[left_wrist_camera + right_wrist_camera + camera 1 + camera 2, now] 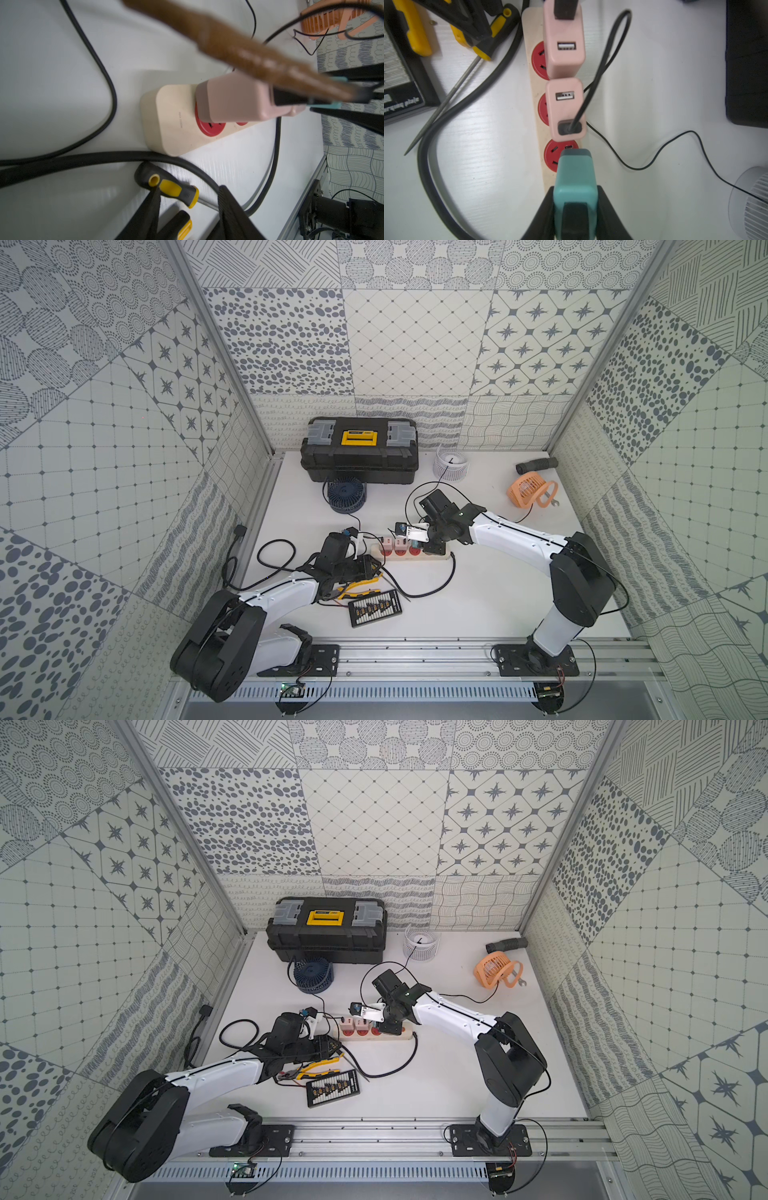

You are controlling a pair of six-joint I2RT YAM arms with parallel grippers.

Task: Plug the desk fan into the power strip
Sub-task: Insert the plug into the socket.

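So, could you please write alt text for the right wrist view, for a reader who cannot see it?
The right tool grips a teal adapter over a free red socket of the cream power strip. Beyond it, two pink adapters sit in the next two sockets, and a thin black cable leaves the nearer one.

White arms [513,531], black joints [582,576]
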